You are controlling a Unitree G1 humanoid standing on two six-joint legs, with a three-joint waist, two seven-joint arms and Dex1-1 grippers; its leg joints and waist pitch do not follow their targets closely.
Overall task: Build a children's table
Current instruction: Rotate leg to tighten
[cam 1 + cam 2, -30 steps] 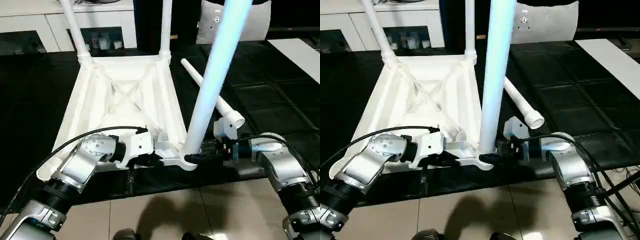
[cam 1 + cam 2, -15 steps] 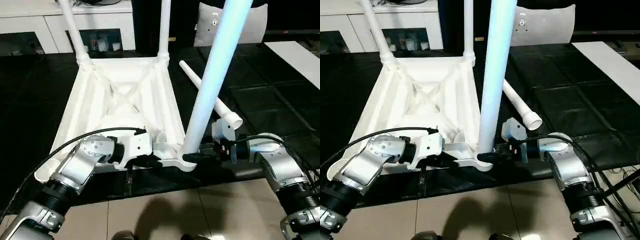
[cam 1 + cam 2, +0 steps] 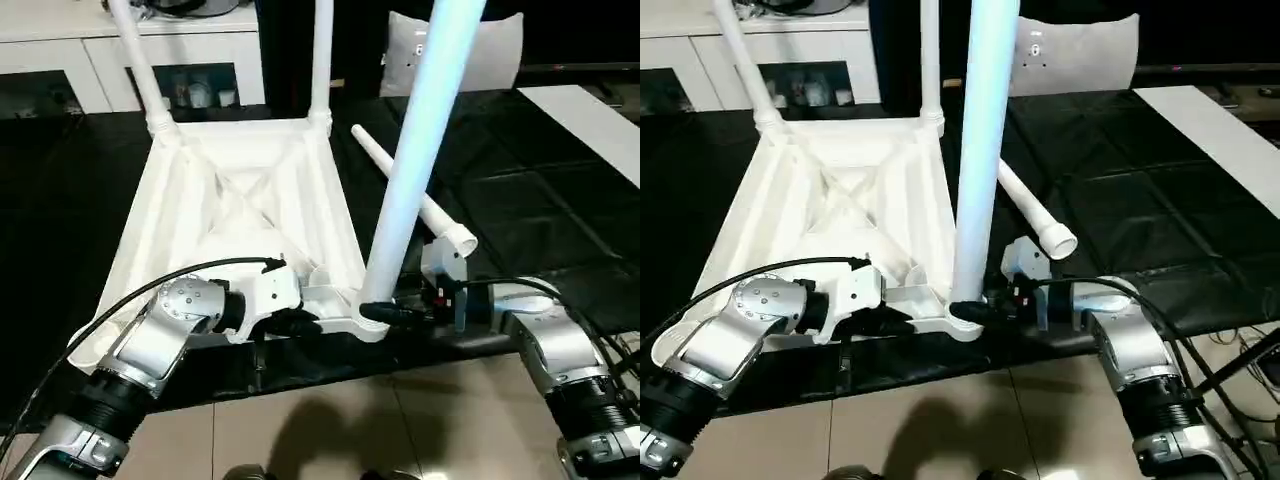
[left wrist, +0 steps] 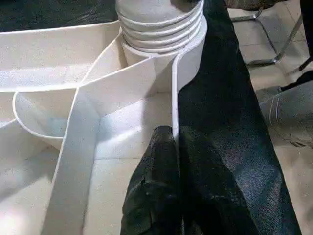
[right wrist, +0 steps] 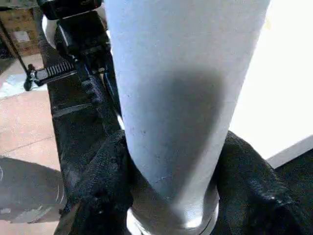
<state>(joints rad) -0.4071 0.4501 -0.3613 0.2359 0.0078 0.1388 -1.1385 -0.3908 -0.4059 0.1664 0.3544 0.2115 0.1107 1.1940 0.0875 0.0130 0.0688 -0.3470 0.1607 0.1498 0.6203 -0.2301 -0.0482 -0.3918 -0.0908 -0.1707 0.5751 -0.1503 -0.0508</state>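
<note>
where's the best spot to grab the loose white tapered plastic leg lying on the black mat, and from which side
Probably mid-shaft of the loose white tapered plastic leg, coming from above with the fingers across it. It lies flat on the black mat beside the upturned white table top, so its top side is free; its wide threaded end lies toward the right gripper, which is already shut on the upright leg.
</note>
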